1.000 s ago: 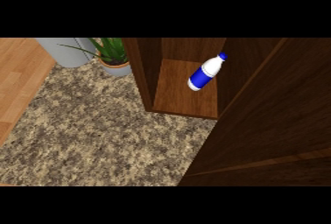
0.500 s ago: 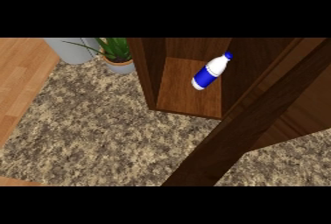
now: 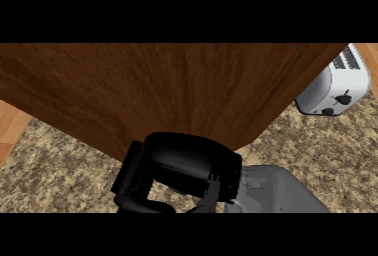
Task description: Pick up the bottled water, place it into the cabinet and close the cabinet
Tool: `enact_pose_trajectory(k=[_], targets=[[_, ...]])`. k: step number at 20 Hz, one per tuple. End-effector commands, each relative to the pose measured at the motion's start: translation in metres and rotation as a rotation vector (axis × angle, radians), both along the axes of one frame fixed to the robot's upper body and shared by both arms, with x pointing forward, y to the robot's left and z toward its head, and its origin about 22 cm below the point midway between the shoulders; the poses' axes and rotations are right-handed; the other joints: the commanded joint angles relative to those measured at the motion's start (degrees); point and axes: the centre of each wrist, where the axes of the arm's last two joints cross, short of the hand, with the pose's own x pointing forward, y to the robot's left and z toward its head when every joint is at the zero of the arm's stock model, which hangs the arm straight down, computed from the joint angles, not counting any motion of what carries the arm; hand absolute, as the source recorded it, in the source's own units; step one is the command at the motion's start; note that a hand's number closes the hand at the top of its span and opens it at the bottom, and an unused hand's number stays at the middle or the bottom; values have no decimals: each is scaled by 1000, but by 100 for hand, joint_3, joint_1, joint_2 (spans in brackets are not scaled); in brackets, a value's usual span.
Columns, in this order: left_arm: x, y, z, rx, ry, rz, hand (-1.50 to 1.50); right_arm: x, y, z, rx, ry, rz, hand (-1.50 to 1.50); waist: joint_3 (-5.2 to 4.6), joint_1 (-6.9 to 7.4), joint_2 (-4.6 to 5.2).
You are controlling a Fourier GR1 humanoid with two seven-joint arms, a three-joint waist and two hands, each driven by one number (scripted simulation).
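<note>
At the near edge of the counter (image 3: 66, 180), a black hand (image 3: 181, 172) comes up on a grey forearm (image 3: 277, 192). Which arm isn't certain; prob. the right one, since the forearm enters right of centre. Its fingers (image 3: 133, 172) curl down and inward w/ nothing between them, the knuckles just at the lower edge of the cabinet door (image 3: 177, 95), looks like touching, pressing it. The other hand isn't in view.

The door's brown wood panel fills the middle and far part of the view, so the bottled water is hidden; judged to sit inside the cabinet behind the door, not confirmable here. As a thing to handle: likely light-to-moderate, smooth plastic, a bit slippery, squeezes if pinched, rolls when lying down. Best taken round the mid body, not the cap.

Far right corner of the counter: a toaster (image 3: 336, 82), well apart from the hand.
</note>
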Motion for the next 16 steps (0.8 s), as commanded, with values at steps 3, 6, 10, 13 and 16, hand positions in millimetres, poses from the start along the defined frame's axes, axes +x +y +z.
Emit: enact_pose_trajectory(k=[3, 6, 10, 13, 16], targets=[[-26, -2, -2, -14, -10, 12, -150, 51, 13, 15, 3, 116, -49, 150, 20, -207, 0], [-32, 13, 14, -6, 4, 11, -150, 68, 10, -17, 18, 147, -88, 150, 24, -254, 8], [-48, 18, 4, -28, -11, 58, -150, 100, -28, -17, 26, 145, -165, 150, 21, -339, 3], [-35, 19, 10, -3, -15, 39, -150, 121, -26, -25, 53, 124, -237, 150, 20, -359, 26], [-36, 20, 14, 12, -13, 42, -150, 128, -28, -24, 60, 32, -244, 150, 21, -374, 21]])
